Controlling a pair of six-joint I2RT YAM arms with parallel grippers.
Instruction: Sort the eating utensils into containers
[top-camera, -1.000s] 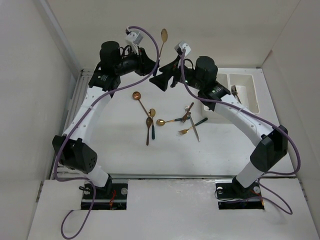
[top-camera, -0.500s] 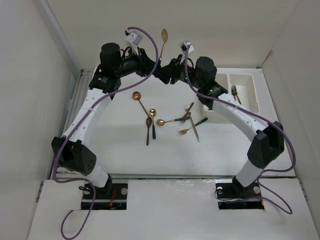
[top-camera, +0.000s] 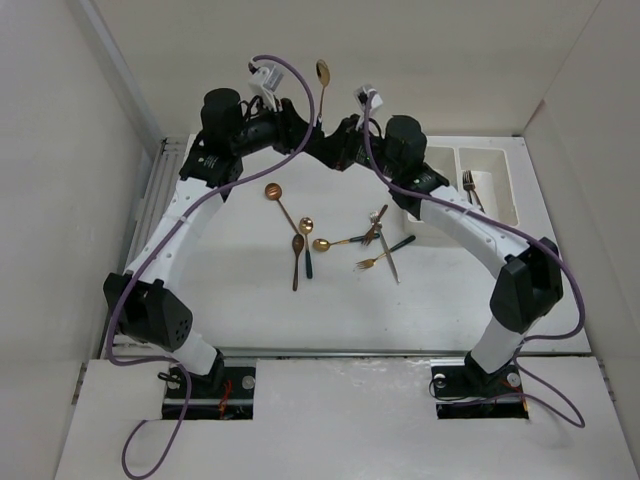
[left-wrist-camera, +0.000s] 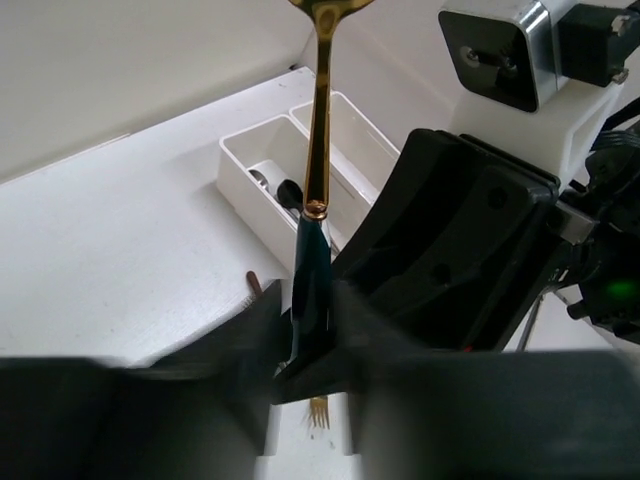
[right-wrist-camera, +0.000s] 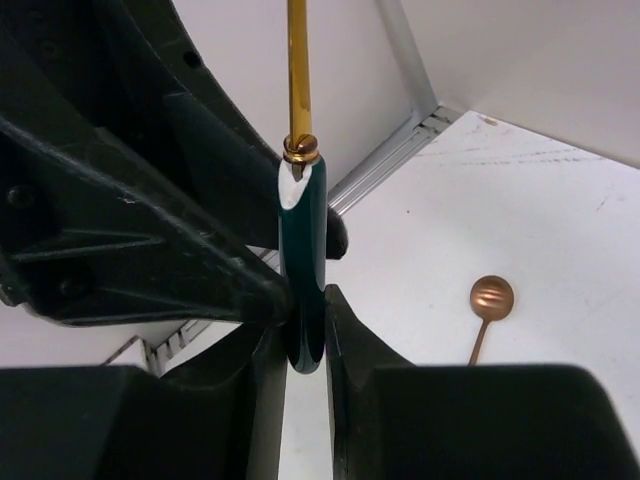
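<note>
Pinched the green-handled gold spoon (left-wrist-camera: 318, 130) in right fingers alone, left fingers (left-wrist-camera: 258, 340) opening around it, mid-handover; probably needed next a left retreat, then a carry to the white bins (top-camera: 497, 165).

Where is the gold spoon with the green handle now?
Top view: the gold spoon stands upright in the air at the far middle, its handle pinched by the right gripper as the left gripper opens.

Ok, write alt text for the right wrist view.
The right gripper pinches the dark green handle of an upright gold spoon. Black hardware of the left arm fills the left side; a copper spoon lies on the white table at right.
</note>
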